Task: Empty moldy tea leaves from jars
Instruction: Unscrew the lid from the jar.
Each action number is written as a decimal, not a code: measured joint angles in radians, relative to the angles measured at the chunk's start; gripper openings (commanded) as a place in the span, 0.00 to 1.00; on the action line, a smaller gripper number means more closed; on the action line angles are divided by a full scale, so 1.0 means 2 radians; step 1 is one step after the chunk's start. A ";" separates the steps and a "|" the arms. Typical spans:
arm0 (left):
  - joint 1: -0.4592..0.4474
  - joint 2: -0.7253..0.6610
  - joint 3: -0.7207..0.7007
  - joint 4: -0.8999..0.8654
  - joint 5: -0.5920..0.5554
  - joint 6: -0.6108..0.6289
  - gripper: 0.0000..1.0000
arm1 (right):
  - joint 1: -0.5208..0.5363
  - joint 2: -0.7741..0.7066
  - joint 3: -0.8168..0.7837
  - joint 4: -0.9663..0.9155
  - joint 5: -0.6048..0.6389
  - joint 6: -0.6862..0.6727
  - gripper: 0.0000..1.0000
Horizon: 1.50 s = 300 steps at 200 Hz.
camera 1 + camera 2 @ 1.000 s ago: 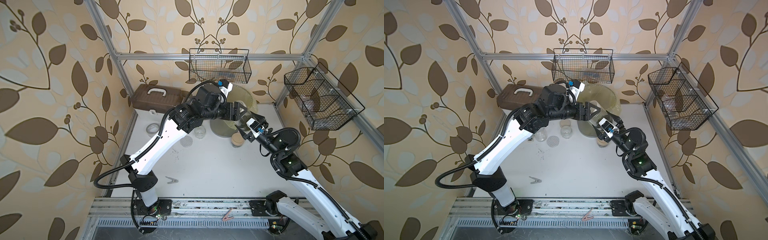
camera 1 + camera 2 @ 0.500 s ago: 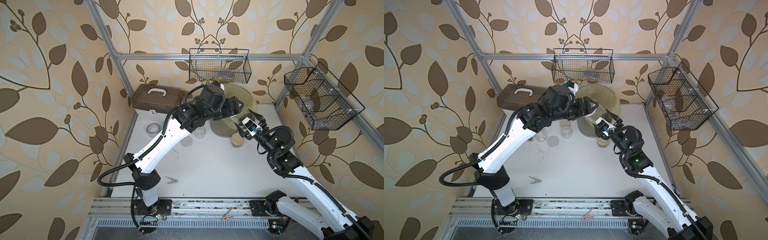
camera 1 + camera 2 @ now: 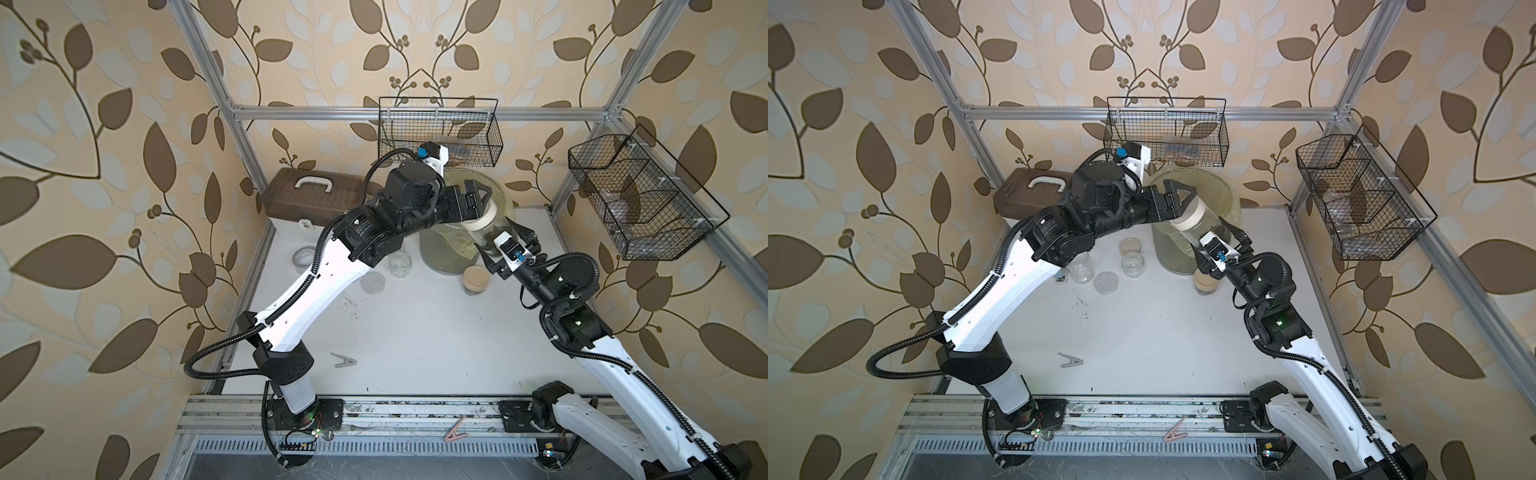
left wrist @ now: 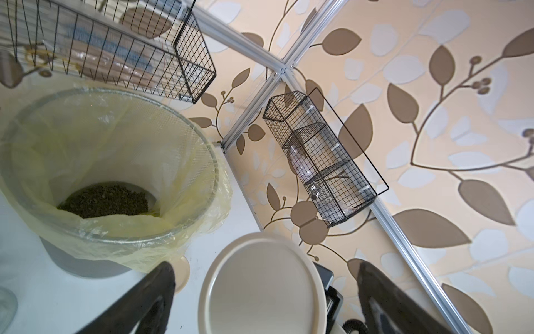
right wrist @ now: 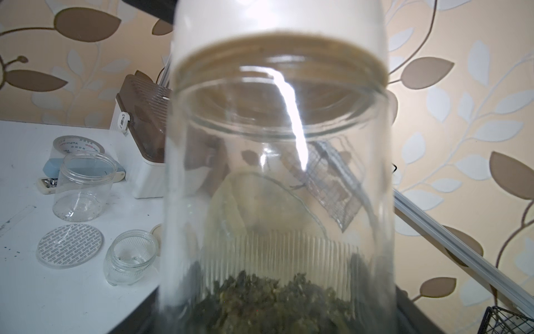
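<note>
The left hand [image 4: 265, 269] is spread wide around the flat round beige lid [image 4: 263, 292]. The tall clear glass jar [image 5: 277, 173] is pinched by the right hand [image 3: 496, 241], whose fingertips are hidden.

**Jars and tea leaves: one lidded jar aloft, two empty**

Tall jar [image 5: 274, 173] is tilted in the air with its beige lid [image 4: 263, 286] on. Dark grey-green tea leaves [image 5: 274, 300] are pooled at its base end. Short lidded jar [image 3: 475, 279] stands upright on the table [image 3: 415, 332]. Two open jars stand upright: wide jar [image 5: 82, 185] holding only specks, and small ribbed jar [image 5: 130, 257], empty. Dotted lid [image 5: 70, 245] lies flat between them. Leaf heap [image 4: 105, 199] sits in the lined bin [image 4: 202, 138].
</note>
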 measured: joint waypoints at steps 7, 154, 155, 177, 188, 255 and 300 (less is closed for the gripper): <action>0.000 -0.006 0.000 0.000 0.003 0.021 0.96 | -0.005 -0.004 0.000 0.000 -0.007 0.007 0.35; 0.000 -0.066 -0.072 -0.015 0.195 0.285 0.99 | -0.031 -0.044 -0.004 -0.020 -0.177 0.057 0.36; 0.000 -0.066 -0.072 -0.015 0.196 0.285 0.99 | -0.031 -0.044 -0.004 -0.020 -0.178 0.058 0.36; 0.000 -0.061 -0.073 -0.015 0.200 0.283 0.99 | -0.031 -0.044 -0.005 -0.020 -0.190 0.060 0.36; 0.000 -0.059 -0.075 -0.015 0.201 0.283 0.99 | -0.031 -0.044 -0.005 -0.020 -0.193 0.060 0.35; 0.000 -0.052 -0.076 -0.012 0.203 0.268 0.81 | -0.031 -0.043 -0.004 -0.021 -0.202 0.061 0.35; 0.000 -0.051 -0.075 -0.014 0.200 0.262 0.78 | -0.031 -0.043 -0.004 -0.026 -0.201 0.061 0.35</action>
